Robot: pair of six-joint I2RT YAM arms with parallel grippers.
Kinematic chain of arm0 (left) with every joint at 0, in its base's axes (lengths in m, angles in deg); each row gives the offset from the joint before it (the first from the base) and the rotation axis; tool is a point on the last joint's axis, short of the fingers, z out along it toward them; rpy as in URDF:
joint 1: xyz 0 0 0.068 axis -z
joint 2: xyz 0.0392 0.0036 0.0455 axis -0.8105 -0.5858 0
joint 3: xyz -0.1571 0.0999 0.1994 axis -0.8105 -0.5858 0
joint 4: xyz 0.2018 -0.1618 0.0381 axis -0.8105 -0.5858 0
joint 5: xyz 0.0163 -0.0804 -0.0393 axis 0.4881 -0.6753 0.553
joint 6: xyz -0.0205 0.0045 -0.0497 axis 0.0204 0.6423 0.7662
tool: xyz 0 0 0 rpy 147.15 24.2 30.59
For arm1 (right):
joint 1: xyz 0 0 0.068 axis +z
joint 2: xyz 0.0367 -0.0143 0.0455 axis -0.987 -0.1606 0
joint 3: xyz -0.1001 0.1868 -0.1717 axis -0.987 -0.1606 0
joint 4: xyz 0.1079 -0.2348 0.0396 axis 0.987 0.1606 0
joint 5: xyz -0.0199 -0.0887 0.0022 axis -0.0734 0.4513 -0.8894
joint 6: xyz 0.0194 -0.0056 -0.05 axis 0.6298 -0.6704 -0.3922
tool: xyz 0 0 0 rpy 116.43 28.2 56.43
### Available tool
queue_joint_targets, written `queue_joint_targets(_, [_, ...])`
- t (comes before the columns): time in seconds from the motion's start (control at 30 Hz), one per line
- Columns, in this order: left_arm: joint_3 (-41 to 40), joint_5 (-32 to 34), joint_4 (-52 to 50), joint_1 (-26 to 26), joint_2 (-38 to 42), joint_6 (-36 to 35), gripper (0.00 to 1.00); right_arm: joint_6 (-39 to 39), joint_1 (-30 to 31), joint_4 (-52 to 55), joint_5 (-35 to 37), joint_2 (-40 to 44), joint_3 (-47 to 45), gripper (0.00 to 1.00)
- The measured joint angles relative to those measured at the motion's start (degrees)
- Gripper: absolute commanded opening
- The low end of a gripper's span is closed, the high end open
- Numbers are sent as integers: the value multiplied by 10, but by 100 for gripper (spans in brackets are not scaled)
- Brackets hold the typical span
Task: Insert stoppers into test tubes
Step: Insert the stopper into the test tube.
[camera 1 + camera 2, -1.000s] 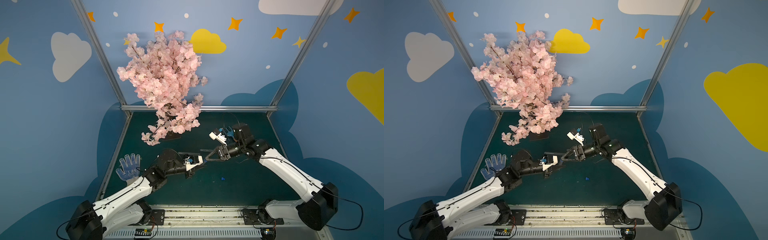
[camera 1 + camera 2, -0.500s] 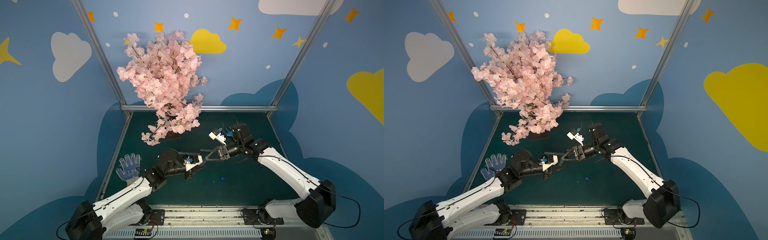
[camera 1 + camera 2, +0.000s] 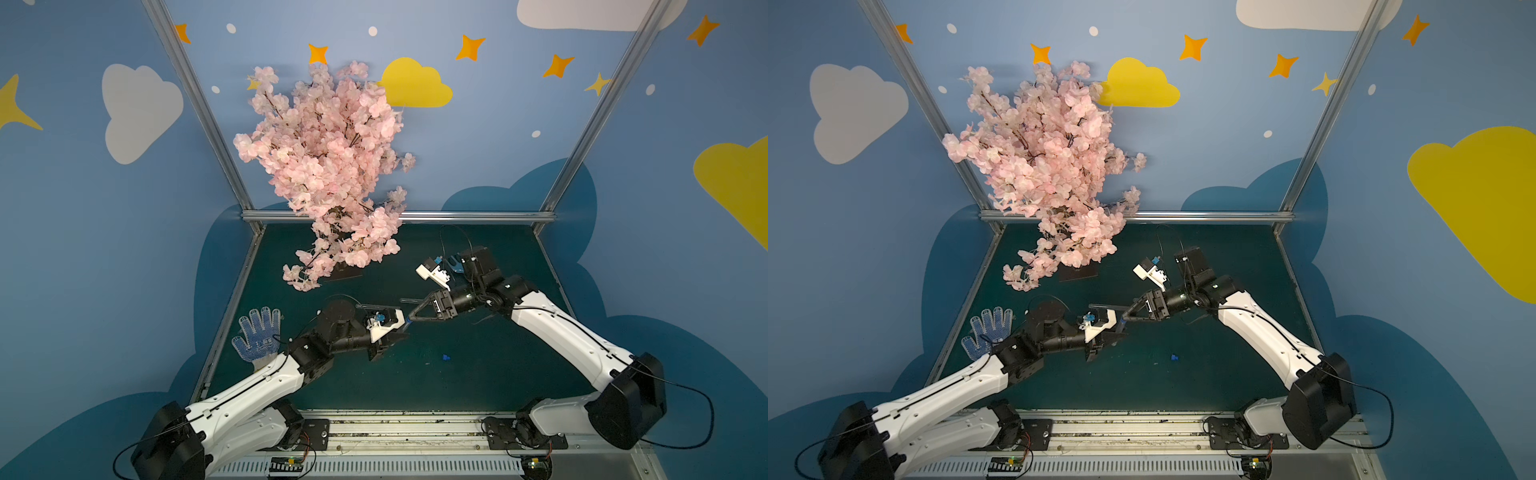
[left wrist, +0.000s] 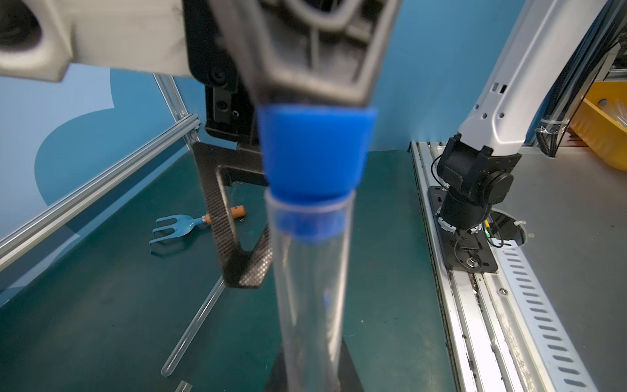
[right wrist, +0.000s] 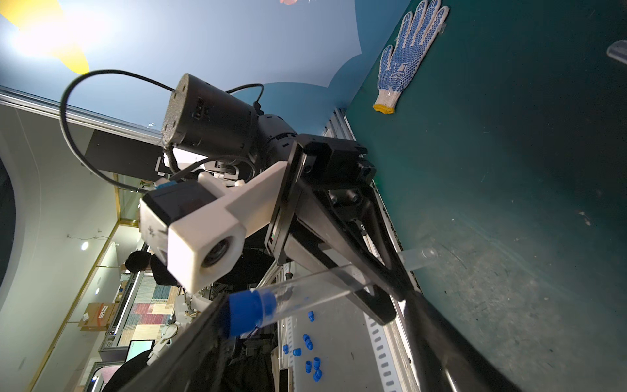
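My left gripper (image 3: 392,330) (image 3: 1113,332) (image 4: 312,373) is shut on a clear test tube (image 4: 312,288) (image 5: 322,281), held above the green mat. A blue stopper (image 4: 314,152) (image 5: 247,314) (image 3: 409,320) sits partway in its mouth. My right gripper (image 3: 406,309) (image 3: 1124,313) (image 5: 314,295) is open wide, and one finger rests against the stopper's top. Another stopper (image 3: 446,357) (image 3: 1174,356) lies loose on the mat. Two more test tubes lie on the mat, one (image 4: 193,325) (image 5: 419,256) under the arms and one (image 4: 183,385) only partly in view.
A pink blossom tree (image 3: 328,166) stands at the back left. A dotted work glove (image 3: 259,334) (image 5: 407,51) lies at the mat's left edge. A blue toy rake (image 4: 176,229) lies behind my right wrist. Several spare stoppers (image 5: 310,359) lie beyond the front rail.
The right arm's shoulder and elbow have shifted slightly to the left. Both grippers stay together at the tube's mouth.
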Motion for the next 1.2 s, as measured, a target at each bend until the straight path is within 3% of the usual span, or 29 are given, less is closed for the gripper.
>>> queue_joint_targets(0.57, [0,3,10,4,0,16,2,-10,0,18,2,-14,16,79])
queue_joint_targets(1.2, [45,30,-50,33,-1,-31,2,-25,17,69,-21,-37,42,79])
